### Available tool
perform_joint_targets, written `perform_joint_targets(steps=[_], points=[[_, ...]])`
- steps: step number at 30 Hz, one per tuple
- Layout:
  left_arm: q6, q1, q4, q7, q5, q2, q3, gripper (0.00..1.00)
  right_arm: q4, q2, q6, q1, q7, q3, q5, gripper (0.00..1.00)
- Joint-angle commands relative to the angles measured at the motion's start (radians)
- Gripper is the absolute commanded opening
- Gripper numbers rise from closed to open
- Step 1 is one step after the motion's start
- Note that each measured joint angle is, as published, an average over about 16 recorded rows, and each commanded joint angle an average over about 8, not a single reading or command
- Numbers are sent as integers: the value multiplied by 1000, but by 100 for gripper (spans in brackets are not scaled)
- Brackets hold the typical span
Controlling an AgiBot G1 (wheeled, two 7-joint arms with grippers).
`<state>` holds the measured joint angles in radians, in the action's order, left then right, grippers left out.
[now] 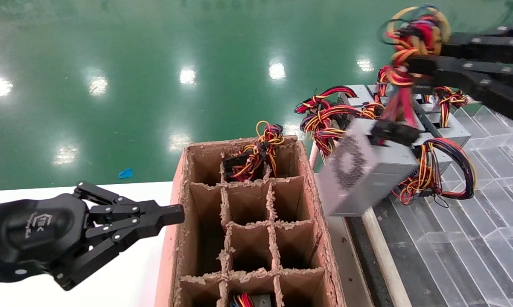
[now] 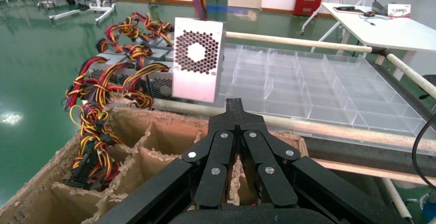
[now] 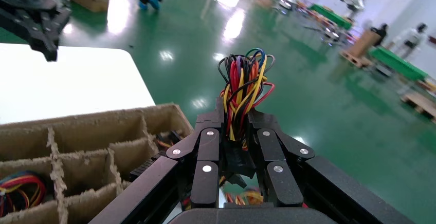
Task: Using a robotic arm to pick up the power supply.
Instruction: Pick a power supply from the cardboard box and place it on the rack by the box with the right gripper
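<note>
The right gripper (image 1: pixel 403 64) pinched the supply's (image 1: pixel 363 166) limp wires, so the heavy box probably swung.

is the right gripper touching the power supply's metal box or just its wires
Just the wires. Head view: the right gripper clamps the wire bundle, and the power supply box hangs below it, apart from the fingers.

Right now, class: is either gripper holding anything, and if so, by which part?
The right gripper holds the power supply by its wire bundle, so the box hangs in the air. The left gripper, beside the cardboard box, holds nothing.
</note>
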<state>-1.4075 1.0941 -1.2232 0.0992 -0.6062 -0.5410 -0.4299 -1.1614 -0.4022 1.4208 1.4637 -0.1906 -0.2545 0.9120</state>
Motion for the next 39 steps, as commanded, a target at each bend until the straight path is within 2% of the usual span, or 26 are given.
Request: perform_joint_targets(steps=[1,6,11,16,20,27,33,39], points=[[0,0,0,0,0,0,0,0,-26,41,-14,-31,-10,17,-15,0],[0,0,0,0,0,0,0,0,-28,133,-51,-132,7,55,-49,0],[0,0,0,0,0,0,0,0,8,186,-82,-239,50,75,-73,0],[0,0,0,0,0,0,0,0,80,184,-103,-323,118,81,-88,0],[0,0,0,0,0,0,0,0,136,158,-108,-350,169,79,-88,0],[0,0,0,0,0,0,0,0,185,93,-107,-316,220,47,-30,0],[0,0,0,0,0,0,0,0,230,13,-105,-230,247,7,41,0],[0,0,0,0,0,0,0,0,294,-53,-67,-142,279,-21,78,0]])
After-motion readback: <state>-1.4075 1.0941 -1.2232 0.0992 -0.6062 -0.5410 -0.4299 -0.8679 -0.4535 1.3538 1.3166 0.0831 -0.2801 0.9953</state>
